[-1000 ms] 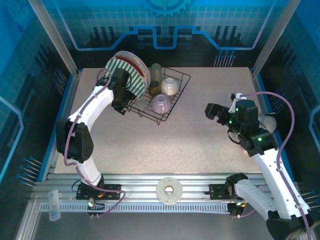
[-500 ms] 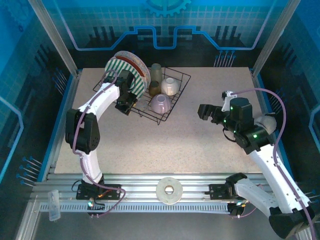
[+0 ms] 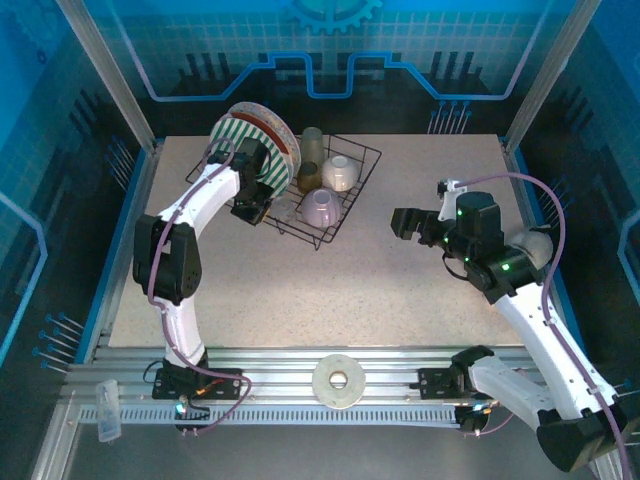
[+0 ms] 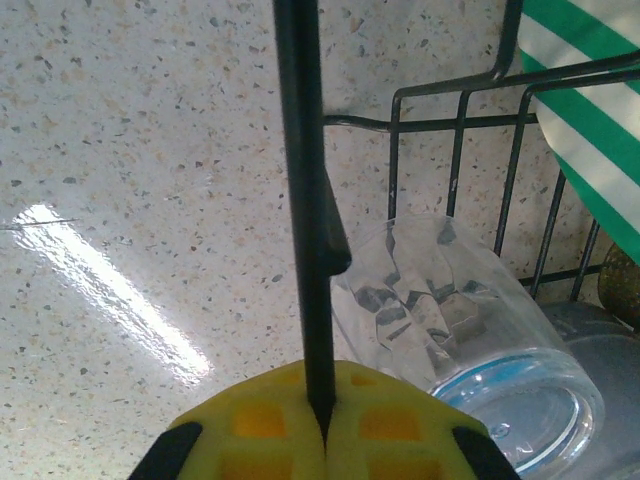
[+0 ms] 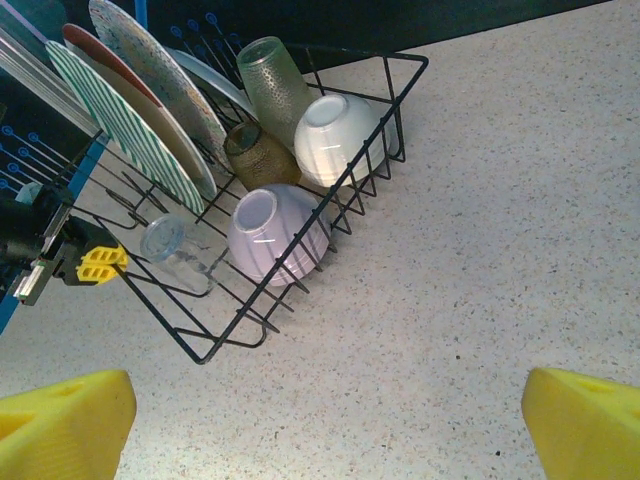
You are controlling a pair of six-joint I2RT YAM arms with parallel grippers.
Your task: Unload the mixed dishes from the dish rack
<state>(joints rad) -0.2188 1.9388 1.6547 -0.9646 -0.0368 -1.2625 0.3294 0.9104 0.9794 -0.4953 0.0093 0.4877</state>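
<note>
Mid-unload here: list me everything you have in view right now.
rack: one, black wire, back of table
striped plate: one, green-white, upright in rack
speckled plate: one, beside striped plate
tumbler: one, pale, in rack
brown cup: one, in rack
bowl: one, cream, in rack
lavender cup: one, in rack
glass: one, clear, in rack
ring: one, white, near rail
cloth: one, white, behind right arm
left arm: white, jaws shut on rack wire
right arm: white, jaws open over table

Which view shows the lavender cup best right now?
Right wrist: the lavender cup is large and whole inside the dish rack. Top external shows it small; left wrist, maybe a grey sliver.
</note>
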